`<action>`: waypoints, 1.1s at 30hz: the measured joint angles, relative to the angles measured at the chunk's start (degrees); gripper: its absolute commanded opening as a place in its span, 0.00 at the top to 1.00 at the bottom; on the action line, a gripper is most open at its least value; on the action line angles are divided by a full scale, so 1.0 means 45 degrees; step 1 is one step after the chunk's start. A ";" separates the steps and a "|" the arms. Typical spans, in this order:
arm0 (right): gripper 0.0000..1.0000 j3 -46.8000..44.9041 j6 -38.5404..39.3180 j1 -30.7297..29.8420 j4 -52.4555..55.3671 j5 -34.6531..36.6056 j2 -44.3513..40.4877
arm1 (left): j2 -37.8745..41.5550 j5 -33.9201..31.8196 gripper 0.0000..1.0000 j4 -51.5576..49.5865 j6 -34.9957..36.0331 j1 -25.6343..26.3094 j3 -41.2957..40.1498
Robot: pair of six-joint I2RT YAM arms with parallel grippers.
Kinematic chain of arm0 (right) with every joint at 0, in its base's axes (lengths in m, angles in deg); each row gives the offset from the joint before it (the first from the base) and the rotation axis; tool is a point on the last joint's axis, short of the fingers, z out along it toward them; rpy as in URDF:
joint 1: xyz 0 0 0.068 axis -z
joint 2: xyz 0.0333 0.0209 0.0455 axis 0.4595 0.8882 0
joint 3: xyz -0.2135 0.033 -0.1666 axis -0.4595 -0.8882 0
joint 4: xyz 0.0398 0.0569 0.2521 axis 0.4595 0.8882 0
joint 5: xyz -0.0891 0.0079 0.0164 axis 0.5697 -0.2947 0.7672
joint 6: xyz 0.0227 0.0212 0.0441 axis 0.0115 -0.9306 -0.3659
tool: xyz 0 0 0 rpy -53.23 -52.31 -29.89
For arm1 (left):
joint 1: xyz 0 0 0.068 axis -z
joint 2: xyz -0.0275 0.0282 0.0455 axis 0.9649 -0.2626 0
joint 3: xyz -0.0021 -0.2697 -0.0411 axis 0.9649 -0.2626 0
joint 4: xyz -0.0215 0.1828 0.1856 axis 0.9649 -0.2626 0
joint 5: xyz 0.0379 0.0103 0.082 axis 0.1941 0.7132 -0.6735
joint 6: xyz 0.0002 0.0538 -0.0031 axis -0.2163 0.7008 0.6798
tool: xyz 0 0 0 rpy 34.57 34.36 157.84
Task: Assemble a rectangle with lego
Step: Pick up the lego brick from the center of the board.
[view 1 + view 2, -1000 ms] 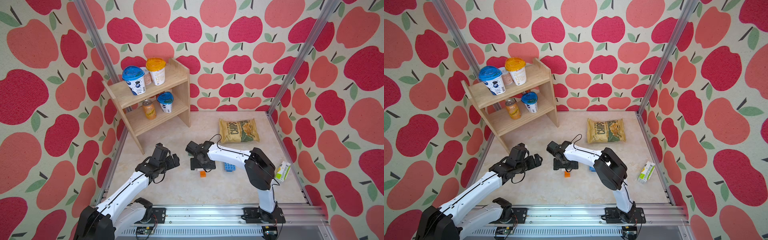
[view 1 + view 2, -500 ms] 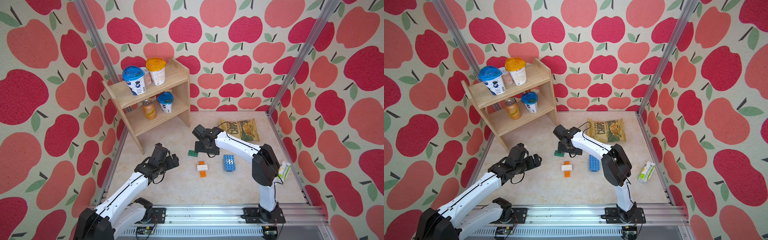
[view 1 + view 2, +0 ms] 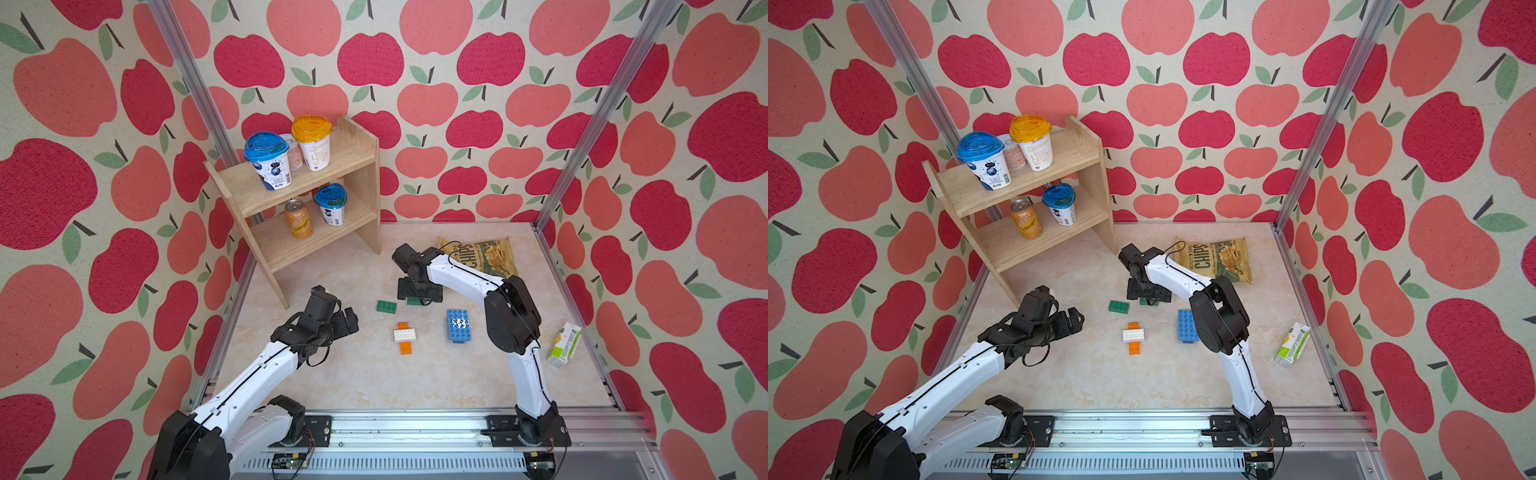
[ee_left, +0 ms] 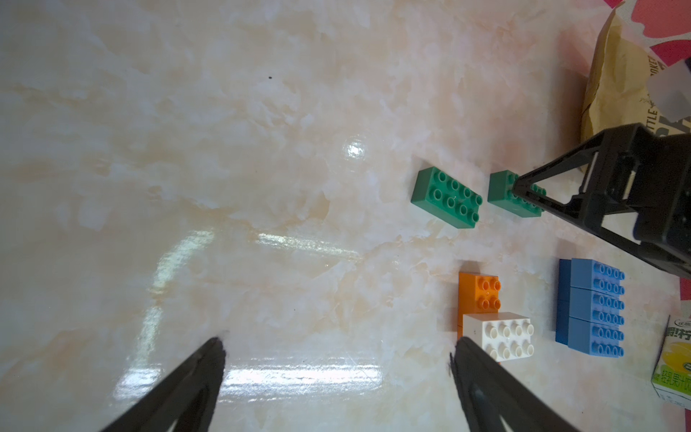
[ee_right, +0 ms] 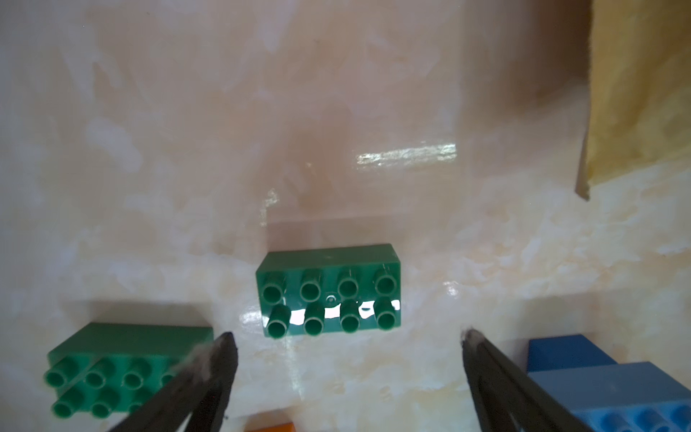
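The lego lies mid-table in both top views. A white brick (image 3: 404,334) sits across an orange one (image 3: 405,348), and a flat blue block (image 3: 458,326) lies to their right. One green brick (image 3: 386,306) lies free. My right gripper (image 3: 419,291) hangs open over a second green brick (image 5: 329,290), which lies just beyond and between its fingertips (image 5: 224,348). The free green brick (image 5: 123,359) is partly behind one finger. My left gripper (image 3: 347,320) is open and empty (image 4: 336,348), left of the white brick (image 4: 501,336).
A wooden shelf (image 3: 353,153) with cups and a can stands at the back left. A chips bag (image 3: 482,257) lies at the back right, behind the right arm. A small green-and-white carton (image 3: 564,345) lies by the right wall.
My right gripper left the spot over the white and orange bricks, swung toward the back and now hangs over a green brick. The left arm has not moved.
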 measured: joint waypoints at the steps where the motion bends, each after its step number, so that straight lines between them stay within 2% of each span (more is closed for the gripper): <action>1: 0.09 0.0049 0.0083 0.0083 -0.0058 -0.0107 0.0078 | -0.0039 0.0000 0.03 0.0000 0.0000 0.0000 0.0000; 8: 0.15 0.0583 0.0461 0.0238 -0.0136 -0.0549 0.0738 | -0.0112 0.0024 0.03 -0.0010 0.0000 0.0000 0.0005; 12: 0.24 0.0806 0.0617 0.0228 -0.0136 -0.0675 0.0937 | -0.0097 0.0024 0.03 -0.0005 0.0000 0.0000 0.0005; 20: 0.28 0.0850 0.0656 0.0228 -0.0126 -0.0680 0.1078 | -0.0087 -0.0015 0.03 -0.0010 0.0000 0.0000 0.0010; 30: 0.46 0.0850 0.0704 0.0209 -0.0121 -0.0670 0.1088 | -0.0087 -0.0019 0.03 -0.0010 -0.0005 0.0000 0.0015; 33: 0.55 0.0850 0.0709 0.0180 -0.0121 -0.0651 0.1088 | -0.0078 -0.0063 0.03 -0.0010 -0.0005 0.0000 0.0015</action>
